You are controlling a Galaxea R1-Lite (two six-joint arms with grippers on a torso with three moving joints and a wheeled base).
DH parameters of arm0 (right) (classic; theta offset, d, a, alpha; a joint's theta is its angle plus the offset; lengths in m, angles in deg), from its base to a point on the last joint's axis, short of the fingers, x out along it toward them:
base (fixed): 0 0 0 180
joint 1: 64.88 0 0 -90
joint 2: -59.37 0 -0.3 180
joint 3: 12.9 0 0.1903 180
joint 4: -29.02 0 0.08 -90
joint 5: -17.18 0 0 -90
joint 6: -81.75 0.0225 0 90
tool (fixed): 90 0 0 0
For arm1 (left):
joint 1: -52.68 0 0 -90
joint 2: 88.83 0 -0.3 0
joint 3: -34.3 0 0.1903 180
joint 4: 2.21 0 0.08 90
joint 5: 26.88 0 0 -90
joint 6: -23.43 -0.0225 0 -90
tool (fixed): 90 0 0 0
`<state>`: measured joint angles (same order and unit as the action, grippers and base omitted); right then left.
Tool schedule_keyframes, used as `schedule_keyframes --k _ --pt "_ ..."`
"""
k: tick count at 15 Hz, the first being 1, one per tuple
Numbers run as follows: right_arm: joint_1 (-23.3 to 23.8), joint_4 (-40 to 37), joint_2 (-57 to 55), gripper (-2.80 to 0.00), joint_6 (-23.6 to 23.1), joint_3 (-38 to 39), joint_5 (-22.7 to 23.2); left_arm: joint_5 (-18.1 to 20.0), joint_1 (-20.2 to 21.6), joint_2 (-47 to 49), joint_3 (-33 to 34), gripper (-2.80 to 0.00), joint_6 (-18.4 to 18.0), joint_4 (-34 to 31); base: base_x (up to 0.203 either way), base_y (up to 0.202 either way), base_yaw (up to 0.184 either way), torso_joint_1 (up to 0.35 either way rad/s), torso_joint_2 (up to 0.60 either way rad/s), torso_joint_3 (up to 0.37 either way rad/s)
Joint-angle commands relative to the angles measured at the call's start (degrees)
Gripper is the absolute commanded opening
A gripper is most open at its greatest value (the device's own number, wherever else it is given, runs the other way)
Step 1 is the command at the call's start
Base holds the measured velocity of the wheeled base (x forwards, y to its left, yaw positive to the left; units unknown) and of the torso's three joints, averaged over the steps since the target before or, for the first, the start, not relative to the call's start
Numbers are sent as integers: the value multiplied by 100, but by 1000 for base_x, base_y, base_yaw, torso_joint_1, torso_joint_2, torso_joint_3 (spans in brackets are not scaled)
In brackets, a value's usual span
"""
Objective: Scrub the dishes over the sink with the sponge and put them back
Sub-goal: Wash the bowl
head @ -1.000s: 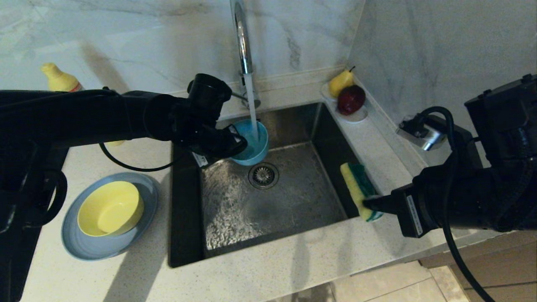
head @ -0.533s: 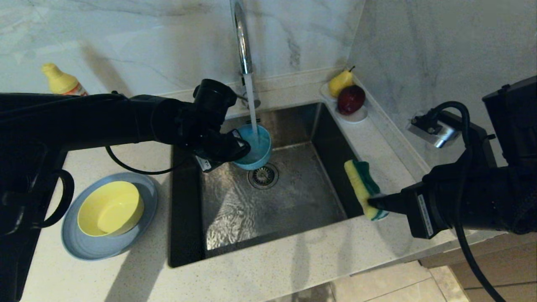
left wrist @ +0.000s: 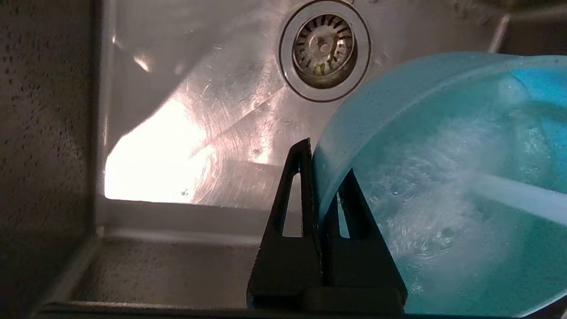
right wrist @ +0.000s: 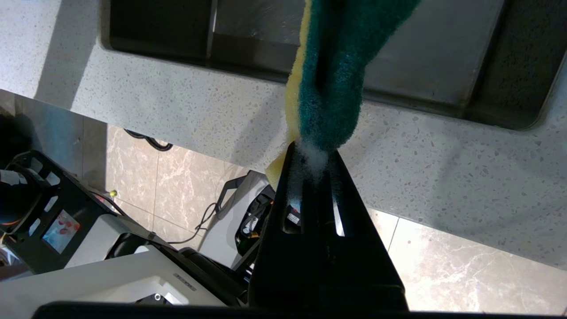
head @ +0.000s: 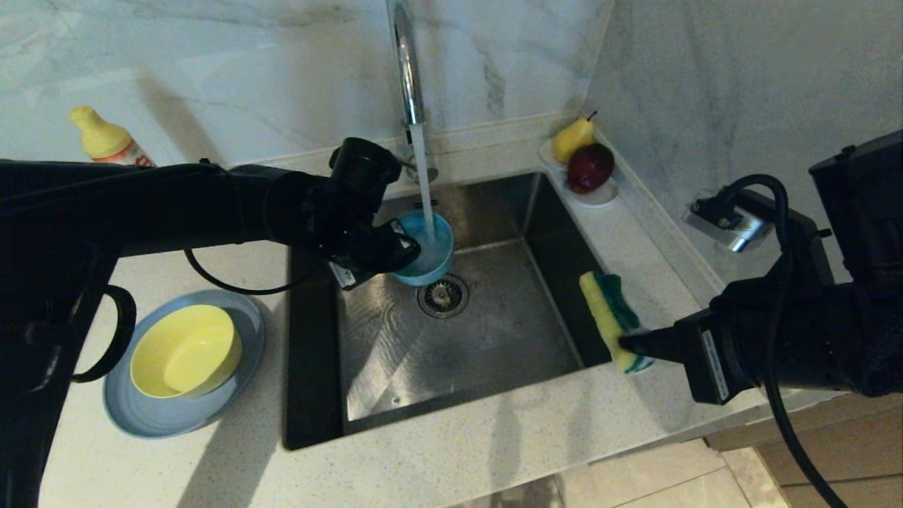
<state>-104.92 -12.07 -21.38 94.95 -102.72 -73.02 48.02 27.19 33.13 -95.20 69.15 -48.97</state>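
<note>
- Head view: left gripper (head: 403,248) clamped on rim of blue bowl (head: 427,248), held over sink (head: 451,331) near drain (head: 442,295), under running water from faucet (head: 405,63).
- Right gripper (head: 624,343) pinched on lower end of sponge (head: 609,317), held upright above sink's right edge.
- Yellow bowl (head: 185,350) nested on grey plate (head: 243,367), on counter (head: 437,458) left of sink.
- Yellow bottle (head: 106,141) at back left; pear (head: 571,137) and red fruit (head: 590,168) on white dish (head: 600,196) at back right corner.
- Left wrist view: left gripper (left wrist: 320,177) nearly closed, one finger inside and one outside bowl (left wrist: 443,177) wall; water foaming inside; drain (left wrist: 324,46) beyond.
- Right wrist view: right gripper (right wrist: 313,153) squeezed narrow on sponge (right wrist: 332,84), green face and yellow foam both showing; counter (right wrist: 177,106) edge and floor below.
</note>
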Motion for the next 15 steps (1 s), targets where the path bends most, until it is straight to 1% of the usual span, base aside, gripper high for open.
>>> schedule_keyframes --k 1,10,15 --pt "-3 -12 -11 -280 15 1 11 -33 0 54 -137 -280 19 -8 0 0 0 0 0 0" --pt "14 -3 24 -280 -2 -17 29 -19 -17 -58 -74 -280 17 -191 0 0 0 0 0 0" --pt "58 -6 44 -280 -45 -75 20 -9 -152 -106 -67 -280 9 -359 0 0 0 0 0 0"
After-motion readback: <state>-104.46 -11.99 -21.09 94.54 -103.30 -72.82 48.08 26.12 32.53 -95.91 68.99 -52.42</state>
